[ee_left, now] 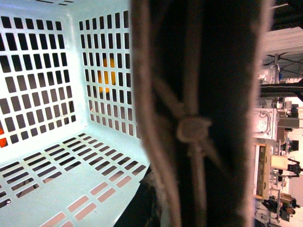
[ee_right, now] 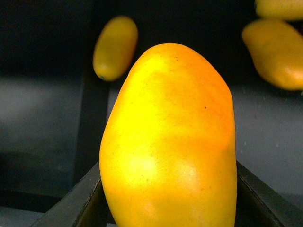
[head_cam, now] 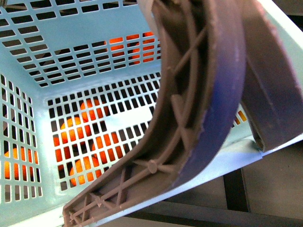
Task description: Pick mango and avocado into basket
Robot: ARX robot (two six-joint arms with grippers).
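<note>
Basket (head_cam: 75, 42) fills the front frame, no fruit seen inside; brown handle (head_cam: 199, 94) sweeps across the right half. Mango (ee_right: 168, 118) centre of the right wrist frame, right hand (ee_right: 168, 165) clamped on its flanks. Left hand unseen, avocado too. Risk: the handle over the opening could knock the smooth mango loose.

Not a lot of robot to see, tbh. All you get is the right gripper (ee_right: 168, 165) in its own wrist cam: two fingers (ee_right: 80, 203), both matte black, finely ridged across their faces, with straight, sharp edges, so they read as dark wedges. The upper edge of each catches a bit of light and goes greyish. The mango (ee_right: 165, 118) covers the rest, so the inner faces can't be seen.
</note>
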